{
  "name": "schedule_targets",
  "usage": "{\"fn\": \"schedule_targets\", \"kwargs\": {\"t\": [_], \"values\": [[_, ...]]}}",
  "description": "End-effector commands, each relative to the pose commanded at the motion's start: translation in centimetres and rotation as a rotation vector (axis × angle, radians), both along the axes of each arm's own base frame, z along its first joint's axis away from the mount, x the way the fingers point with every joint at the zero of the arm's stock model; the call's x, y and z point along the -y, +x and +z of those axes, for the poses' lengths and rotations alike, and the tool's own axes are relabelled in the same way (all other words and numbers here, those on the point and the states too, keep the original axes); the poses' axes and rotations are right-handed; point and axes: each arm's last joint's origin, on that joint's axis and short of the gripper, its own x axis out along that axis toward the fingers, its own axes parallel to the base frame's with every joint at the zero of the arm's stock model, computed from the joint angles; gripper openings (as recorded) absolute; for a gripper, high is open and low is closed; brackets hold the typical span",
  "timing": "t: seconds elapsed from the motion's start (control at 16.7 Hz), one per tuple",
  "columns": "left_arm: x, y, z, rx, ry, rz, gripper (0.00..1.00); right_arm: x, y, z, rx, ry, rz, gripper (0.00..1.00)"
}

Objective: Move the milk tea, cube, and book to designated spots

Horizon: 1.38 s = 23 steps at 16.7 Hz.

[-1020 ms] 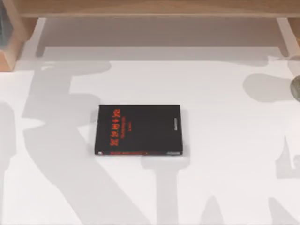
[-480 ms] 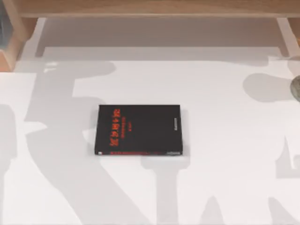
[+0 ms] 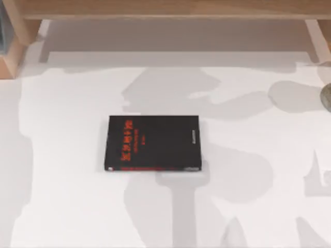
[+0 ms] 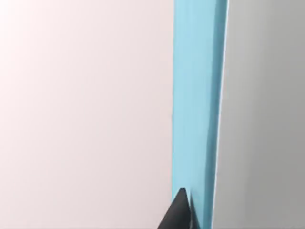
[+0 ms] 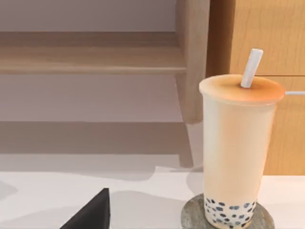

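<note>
My left gripper pinches the book edge-on, ready for its spot, while the milk tea already stands on its grey coaster at the table's right; my right claw's state I cannot tell.

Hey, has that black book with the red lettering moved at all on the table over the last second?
No. The black book lies at the same spot below the wooden shelf edge, with the same orientation.

Left gripper fingertip, matte black, narrowing to a sharp wedge point, faint paler edge down one side, right gripper fingertip, matte black too, flat-faced triangular wedge, plain, smooth surface
</note>
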Motion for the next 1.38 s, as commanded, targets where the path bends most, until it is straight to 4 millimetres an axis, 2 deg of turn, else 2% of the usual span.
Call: {"fn": "schedule_targets", "kwargs": {"t": [0.18,0.3,0.48,0.6,0.78,0.96,1.08,1.26,1.38], "values": [[4.6,-4.3,5.1,0.135,0.141,0.123,0.00,0.0,0.0,0.0,0.000,0.000,0.000,1.00],[7.7,-7.2,7.0,0.184,0.192,0.185,0.00,0.0,0.0,0.0,0.000,0.000,0.000,1.00],[12.3,-10.2,7.2,0.165,0.234,0.221,0.00,0.0,0.0,0.0,0.000,0.000,0.000,1.00],[15.7,-11.1,5.4,0.090,0.268,0.196,0.00,0.0,0.0,0.0,0.000,0.000,0.000,1.00],[21.3,-11.4,0.1,-0.094,0.371,0.104,0.00,0.0,0.0,0.0,0.000,0.000,0.000,1.00],[27.2,-12.1,-8.2,-0.330,0.556,-0.030,0.00,0.0,0.0,0.0,0.000,0.000,0.000,1.00],[30.5,-13.8,-14.4,-0.481,0.712,-0.123,0.00,0.0,0.0,0.0,0.000,0.000,0.000,1.00],[33.1,-17.4,-23.1,-0.680,0.970,-0.239,0.00,0.0,0.0,0.0,0.000,0.000,0.000,1.00],[33.5,-19.5,-26.6,-0.756,1.095,-0.286,0.00,0.0,0.0,0.0,0.000,0.000,0.000,1.00]]}}
